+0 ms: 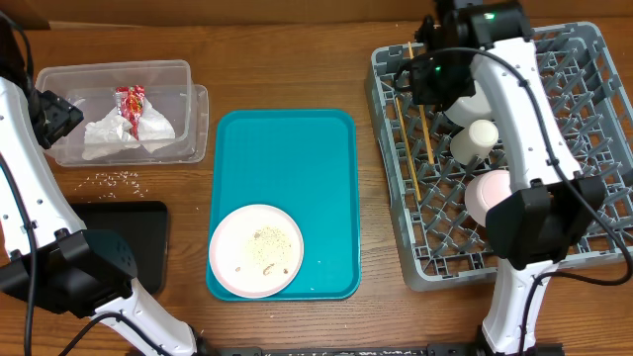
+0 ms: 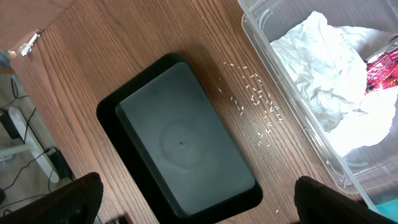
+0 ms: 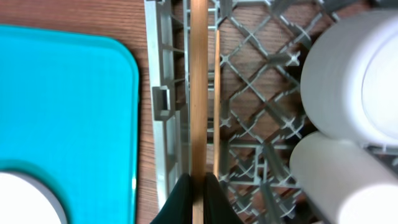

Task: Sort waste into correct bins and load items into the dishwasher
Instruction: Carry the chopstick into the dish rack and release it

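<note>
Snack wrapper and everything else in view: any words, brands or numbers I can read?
No readable text.
On the snack wrapper: red-and-white print, too small and blurred to read in either view.
No lettering shows on the clear tub, black tray, teal tray, plate or grey rack.

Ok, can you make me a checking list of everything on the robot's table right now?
Surface: wooden table, rice grains spilled beside the clear tub.
Job's things: napkin and wrapper in the clear tub; black tray empty; plate with crumbs on the teal tray; cups and a pink dish in the rack; one chopstick lying in the rack.
Clutter: nothing seen.
Grippers: left gripper open above the black tray; right gripper shut on a second chopstick over the rack.
Cables: black cables along the right arm; more on the floor.
Surroundings: floor past the table's edge.
</note>
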### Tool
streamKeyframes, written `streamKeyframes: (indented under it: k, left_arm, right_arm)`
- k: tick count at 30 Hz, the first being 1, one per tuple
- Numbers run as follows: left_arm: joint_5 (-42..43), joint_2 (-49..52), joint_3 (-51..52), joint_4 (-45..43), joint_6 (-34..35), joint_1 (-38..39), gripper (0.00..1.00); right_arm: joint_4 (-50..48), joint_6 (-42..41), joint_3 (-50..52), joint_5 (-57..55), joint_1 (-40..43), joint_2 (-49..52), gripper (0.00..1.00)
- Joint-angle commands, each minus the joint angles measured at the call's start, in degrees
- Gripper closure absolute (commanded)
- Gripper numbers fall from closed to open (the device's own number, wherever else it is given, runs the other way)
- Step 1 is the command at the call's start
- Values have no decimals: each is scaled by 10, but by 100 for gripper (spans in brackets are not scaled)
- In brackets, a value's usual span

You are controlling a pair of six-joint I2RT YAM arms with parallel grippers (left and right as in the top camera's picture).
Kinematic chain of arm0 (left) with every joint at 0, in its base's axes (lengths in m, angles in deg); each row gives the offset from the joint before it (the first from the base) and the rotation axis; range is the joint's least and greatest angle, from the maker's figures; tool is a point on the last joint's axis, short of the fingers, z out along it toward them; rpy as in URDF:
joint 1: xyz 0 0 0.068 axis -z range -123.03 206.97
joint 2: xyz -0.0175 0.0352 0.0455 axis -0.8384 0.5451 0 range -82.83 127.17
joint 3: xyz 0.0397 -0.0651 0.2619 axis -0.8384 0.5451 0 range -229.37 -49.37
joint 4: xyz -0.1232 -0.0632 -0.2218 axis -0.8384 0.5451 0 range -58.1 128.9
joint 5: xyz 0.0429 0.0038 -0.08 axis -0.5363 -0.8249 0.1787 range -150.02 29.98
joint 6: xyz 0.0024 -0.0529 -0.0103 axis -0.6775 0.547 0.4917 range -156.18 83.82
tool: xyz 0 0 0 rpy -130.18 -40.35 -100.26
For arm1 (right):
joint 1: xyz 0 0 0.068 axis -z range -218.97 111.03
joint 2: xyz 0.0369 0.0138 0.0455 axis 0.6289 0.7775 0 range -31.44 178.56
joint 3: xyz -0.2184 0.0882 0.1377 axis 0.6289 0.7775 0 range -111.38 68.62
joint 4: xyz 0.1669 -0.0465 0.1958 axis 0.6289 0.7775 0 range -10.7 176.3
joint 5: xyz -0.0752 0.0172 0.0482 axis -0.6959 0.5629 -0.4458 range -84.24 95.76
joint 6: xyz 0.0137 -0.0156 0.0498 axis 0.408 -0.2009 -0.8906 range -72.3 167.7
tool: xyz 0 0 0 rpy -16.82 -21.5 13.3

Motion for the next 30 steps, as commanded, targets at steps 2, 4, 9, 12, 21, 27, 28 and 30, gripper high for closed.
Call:
streamKeyframes:
  k: [2, 4, 9, 12, 21, 27, 28, 30]
  left_arm:
    - [0, 4, 5, 0, -5, 2, 0]
    - [0, 4, 5, 0, -5, 2, 0]
    - [0, 4, 5, 0, -5, 2, 0]
    - [0, 4, 5, 0, -5, 2, 0]
    - [0, 4, 5, 0, -5, 2, 0]
    - [0, 4, 5, 0, -5, 2, 0]
    - [0, 4, 5, 0, -5, 2, 0]
    - [0, 4, 5, 0, -5, 2, 0]
  right_arm:
    - [-43, 68, 68, 88, 10, -5, 96]
    - [-57, 68, 88, 105, 10, -5, 96]
    - [-85, 57, 129, 110, 7, -4, 58]
    - [-90, 41, 136, 111, 7, -4, 50]
    - [-101, 30, 136, 147, -2, -4, 44]
    - [-117, 29, 138, 43, -34, 5, 37]
    - [-121, 29, 141, 30, -39, 8, 36]
    - [-130, 28, 146, 7, -50, 13, 36]
